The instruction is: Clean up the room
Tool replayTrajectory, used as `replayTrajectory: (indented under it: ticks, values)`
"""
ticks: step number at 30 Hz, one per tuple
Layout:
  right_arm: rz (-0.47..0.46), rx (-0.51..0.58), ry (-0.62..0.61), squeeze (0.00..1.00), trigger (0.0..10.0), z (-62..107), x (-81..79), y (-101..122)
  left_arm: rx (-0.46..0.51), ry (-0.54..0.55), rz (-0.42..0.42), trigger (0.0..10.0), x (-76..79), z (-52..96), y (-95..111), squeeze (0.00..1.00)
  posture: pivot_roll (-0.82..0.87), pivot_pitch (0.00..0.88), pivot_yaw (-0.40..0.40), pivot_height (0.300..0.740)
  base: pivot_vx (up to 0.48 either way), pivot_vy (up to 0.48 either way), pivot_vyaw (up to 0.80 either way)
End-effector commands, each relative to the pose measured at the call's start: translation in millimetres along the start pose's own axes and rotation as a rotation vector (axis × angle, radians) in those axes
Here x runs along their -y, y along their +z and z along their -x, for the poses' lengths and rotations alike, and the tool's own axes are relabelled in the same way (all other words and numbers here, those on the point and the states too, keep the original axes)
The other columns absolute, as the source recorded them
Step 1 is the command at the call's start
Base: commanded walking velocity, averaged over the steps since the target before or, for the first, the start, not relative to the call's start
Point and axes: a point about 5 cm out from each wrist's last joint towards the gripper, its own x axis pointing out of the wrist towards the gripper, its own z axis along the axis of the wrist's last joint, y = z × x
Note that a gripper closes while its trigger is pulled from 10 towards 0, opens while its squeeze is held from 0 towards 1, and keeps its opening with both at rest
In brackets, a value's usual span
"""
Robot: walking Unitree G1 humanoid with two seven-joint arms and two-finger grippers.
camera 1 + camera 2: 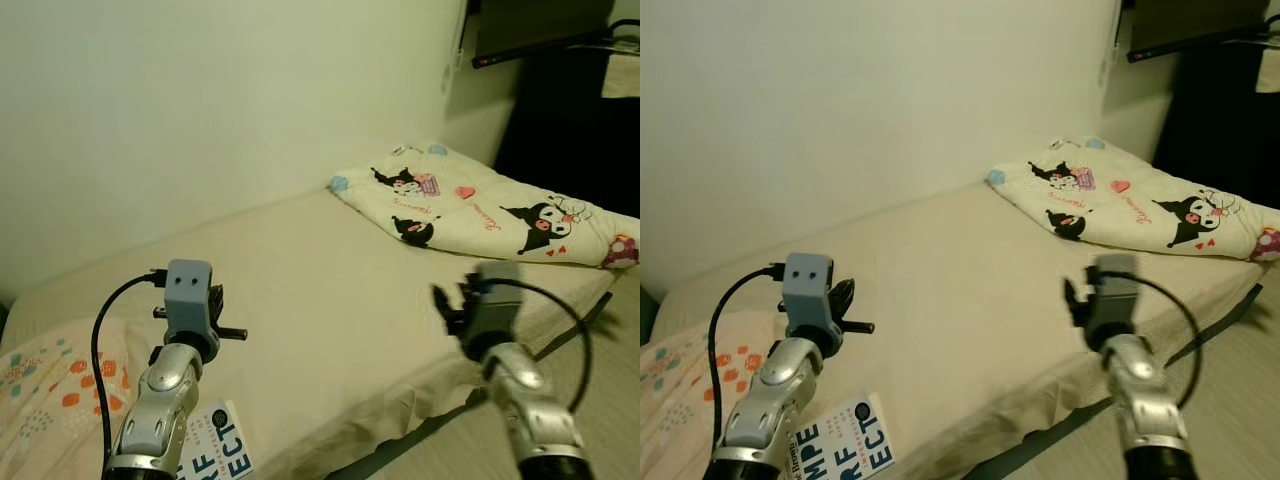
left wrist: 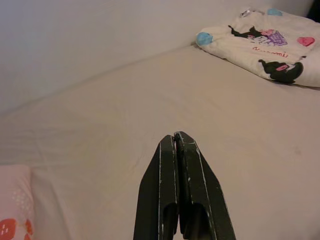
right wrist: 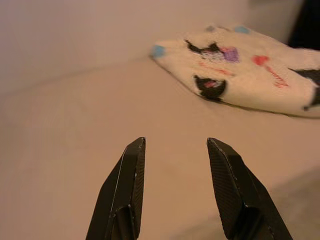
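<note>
Because the job is to tidy the room, the thing to pick up looks like the folded blanket. It lies at the far end of the bed, close to the wall, well apart from both grippers. It is cream with cartoon pictures, little hearts and blue dots. It looks puffy and soft, like a quilt. I think it is light but floppy, so it will sag and unfold if only one corner is lifted. The best place to grab is probably the thick folded edge that faces the robot, with a fat pinch of cloth so it does not slip out.

The left gripper hangs over the middle of the bed with its jaws pressed together and nothing between them. The right gripper hovers near the bed's front edge, its jaws apart and empty, pointing toward the blanket.

The bed sheet is plain beige, smooth and a bit wrinkled. A pillow with orange and light blue spots lies at the near left end. A book with big blue letters lies beside it; it looks flat and stiff.
</note>
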Motion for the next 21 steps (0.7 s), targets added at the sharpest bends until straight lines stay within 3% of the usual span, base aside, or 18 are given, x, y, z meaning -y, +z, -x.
replayTrajectory:
  ticks: [1, 2, 5, 6, 8, 12, 17, 21]
  values:
    - [-0.03, -0.029, 0.0, 0.0, 10.0, 0.3, 0.9, -6, 0.021, -0.006, -0.004, 10.0, -0.2, 1.0, 4, 0.0, -0.1, 0.022, 0.013, 0.732, 0.0, 0.0, 0.0]
    - [-0.024, -0.047, -0.013, 0.0, 10.0, 1.8, 7.6, -9, 0.027, -0.008, 0.0, 10.0, 0.1, 1.2, 5, 0.0, -0.1, 0.022, 0.013, 0.732, 0.0, 0.0, 0.0]
    - [-0.024, -0.047, -0.013, 0.0, 10.0, 1.8, 7.6, -9, 0.027, -0.008, 0.0, 10.0, 0.1, 1.2, 5, 0.0, -0.1, 0.022, 0.013, 0.732, 0.0, 0.0, 0.0]
    - [-0.027, -0.087, -0.055, 0.0, 10.0, 3.8, 27.6, -13, 0.034, -0.008, 0.005, 10.0, -0.6, 1.3, 6, 0.0, -0.09, 0.021, 0.01, 0.732, 0.0, 0.0, 0.0]
    - [-0.027, -0.087, -0.055, 0.0, 10.0, 3.8, 27.6, -13, 0.034, -0.008, 0.005, 10.0, -0.6, 1.3, 6, 0.0, -0.09, 0.021, 0.01, 0.732, 0.0, 0.0, 0.0]
    - [-0.023, -0.161, -0.111, 0.0, 10.0, 4.3, 56.1, -19, 0.032, -0.007, 0.003, 10.0, -0.8, 1.9, 6, 0.0, -0.09, 0.021, 0.008, 0.732, 0.0, 0.0, 0.0]
    - [-0.052, -0.176, -0.168, 0.0, 10.0, 5.0, 66.7, -21, 0.03, -0.012, -0.001, 10.0, -0.1, 2.4, 6, 0.0, -0.09, 0.021, 0.006, 0.732, 0.0, 0.0, 0.0]
    - [-0.002, -0.2, -0.204, 0.0, 10.0, 6.4, 69.3, -28, 0.026, -0.007, -0.001, 10.0, -1.1, 3.3, 6, 0.0, -0.08, 0.024, 0.007, 0.732, 0.0, 0.0, 0.0]
